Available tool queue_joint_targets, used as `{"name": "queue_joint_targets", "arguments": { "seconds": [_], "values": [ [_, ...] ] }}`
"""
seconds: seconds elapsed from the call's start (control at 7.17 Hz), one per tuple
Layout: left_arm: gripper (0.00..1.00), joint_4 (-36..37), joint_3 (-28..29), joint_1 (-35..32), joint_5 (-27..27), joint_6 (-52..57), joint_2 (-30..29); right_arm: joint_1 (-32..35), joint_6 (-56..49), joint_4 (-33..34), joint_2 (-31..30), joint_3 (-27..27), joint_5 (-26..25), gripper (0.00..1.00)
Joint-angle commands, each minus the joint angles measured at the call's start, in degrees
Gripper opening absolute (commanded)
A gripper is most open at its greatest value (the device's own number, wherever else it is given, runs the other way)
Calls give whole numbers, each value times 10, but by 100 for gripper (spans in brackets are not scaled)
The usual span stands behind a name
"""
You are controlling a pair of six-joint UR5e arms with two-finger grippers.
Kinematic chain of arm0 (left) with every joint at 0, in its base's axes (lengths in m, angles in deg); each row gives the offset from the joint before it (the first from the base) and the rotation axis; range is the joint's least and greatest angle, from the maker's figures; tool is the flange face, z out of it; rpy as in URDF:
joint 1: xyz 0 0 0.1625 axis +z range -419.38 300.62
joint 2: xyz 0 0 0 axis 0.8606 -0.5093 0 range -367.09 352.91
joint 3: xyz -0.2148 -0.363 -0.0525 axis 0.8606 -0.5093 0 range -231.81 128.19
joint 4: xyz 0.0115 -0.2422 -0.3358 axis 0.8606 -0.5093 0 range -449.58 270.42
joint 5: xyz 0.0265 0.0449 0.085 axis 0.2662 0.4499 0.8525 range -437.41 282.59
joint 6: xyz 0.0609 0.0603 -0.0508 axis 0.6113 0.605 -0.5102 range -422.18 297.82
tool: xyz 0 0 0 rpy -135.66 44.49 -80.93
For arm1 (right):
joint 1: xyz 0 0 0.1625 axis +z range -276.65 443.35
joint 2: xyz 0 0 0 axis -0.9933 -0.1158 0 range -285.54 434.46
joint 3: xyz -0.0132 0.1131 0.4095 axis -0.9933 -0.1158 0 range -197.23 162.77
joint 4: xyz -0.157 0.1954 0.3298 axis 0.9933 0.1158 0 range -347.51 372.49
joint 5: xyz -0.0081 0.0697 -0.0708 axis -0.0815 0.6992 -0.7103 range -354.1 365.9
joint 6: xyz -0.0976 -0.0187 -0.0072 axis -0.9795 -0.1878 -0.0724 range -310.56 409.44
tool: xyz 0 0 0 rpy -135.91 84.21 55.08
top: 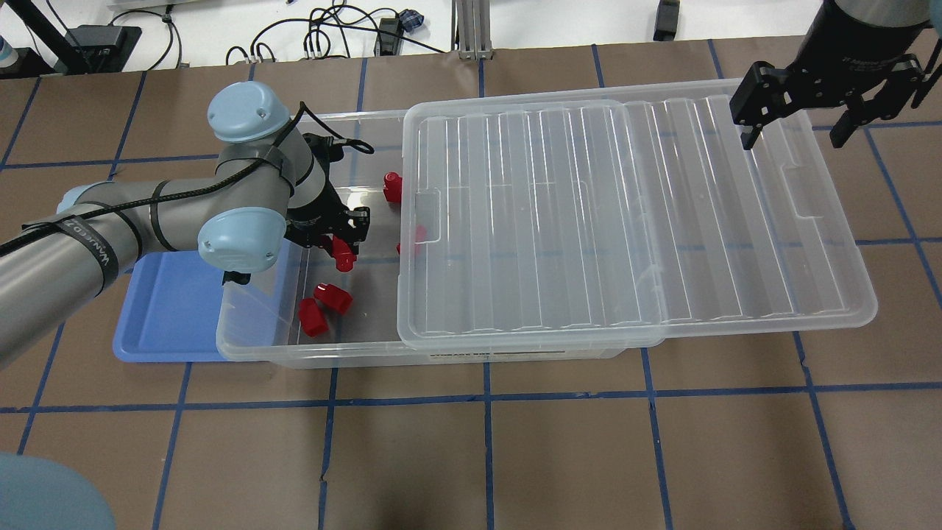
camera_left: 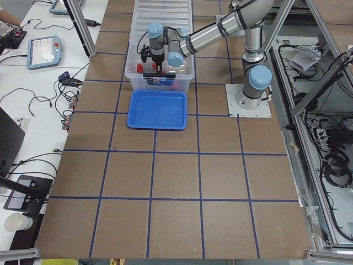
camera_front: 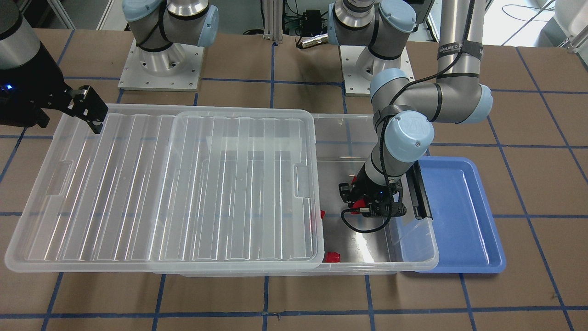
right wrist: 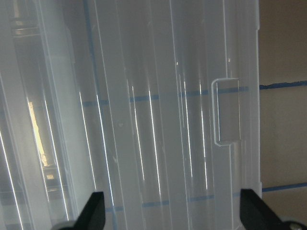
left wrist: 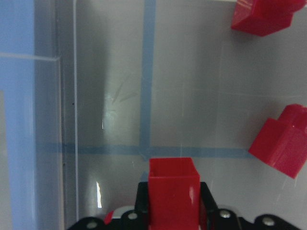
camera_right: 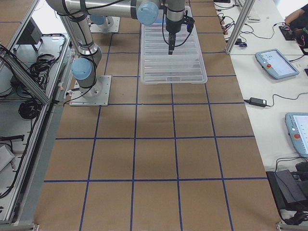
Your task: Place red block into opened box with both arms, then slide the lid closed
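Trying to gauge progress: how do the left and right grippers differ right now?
The left gripper is shut on a red block; the right gripper is open and empty. The left is at the box's uncovered end; the right hangs over the lid's far end. Both point down.

**Six cameras, one worktop (camera_left: 176, 182)**

The front-facing camera looks steeply down toward the robot's bases. The overhead one looks forward from behind them. Both take in the whole box (camera_front: 367, 243) and lid (camera_front: 161, 184). The end cameras look along the worktop from far off. The left wrist camera sits close over the box floor, and the right wrist camera looks down on the lid's notched end.
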Motion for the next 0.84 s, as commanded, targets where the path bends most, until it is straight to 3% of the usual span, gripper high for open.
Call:
{"name": "queue_joint_targets", "arguments": {
  "seconds": [0.0, 0.14, 0.28, 0.7],
  "values": [
    [38, 3, -6, -6, 1, -2, -10, 0, 0, 0, 0, 0, 0, 100],
    [83, 4, -6, -10, 1, -1, -9, 0, 0, 0, 0, 0, 0, 100],
    [100, 6, -2, -10, 2, -4, 3, 0, -1, 0, 1, 0, -1, 100],
    [100, -22, 49, 3, 2, 3, 31, 0, 0, 0, 1, 0, 0, 100]
  ]
}}
